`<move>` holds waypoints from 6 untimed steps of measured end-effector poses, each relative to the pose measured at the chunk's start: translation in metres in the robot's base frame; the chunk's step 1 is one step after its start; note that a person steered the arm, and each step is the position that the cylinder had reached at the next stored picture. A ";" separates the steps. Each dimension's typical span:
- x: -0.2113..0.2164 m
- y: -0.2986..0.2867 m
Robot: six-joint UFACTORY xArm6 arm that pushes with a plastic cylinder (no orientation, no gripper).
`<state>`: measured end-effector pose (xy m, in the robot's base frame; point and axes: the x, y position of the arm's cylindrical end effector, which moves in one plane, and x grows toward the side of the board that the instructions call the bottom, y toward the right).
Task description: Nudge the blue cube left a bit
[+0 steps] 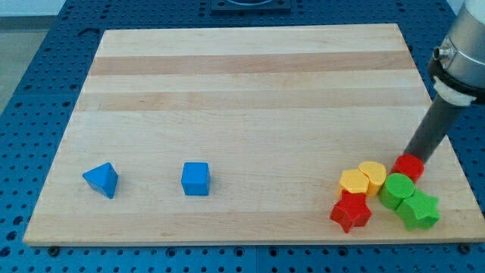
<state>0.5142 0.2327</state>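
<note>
My tip (410, 158) sits at the upper edge of the red cylinder (409, 166), at the top-right corner of a tight cluster. Packed against that red cylinder are two yellow blocks (364, 177), a green cylinder (396, 187), a green star (419, 209) and a red star (351, 210), blocking any direct path toward the view's bottom-left. Above the red cylinder the wooden tabletop (250, 91) lies bare. Far left of the red cylinder, the blue cube (195, 179) stands alone, with open board on its right side; the blue triangular block (101, 180) stands well apart on its left.
</note>
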 end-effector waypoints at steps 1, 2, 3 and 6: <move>-0.003 0.000; -0.060 -0.004; -0.079 -0.062; 0.060 -0.250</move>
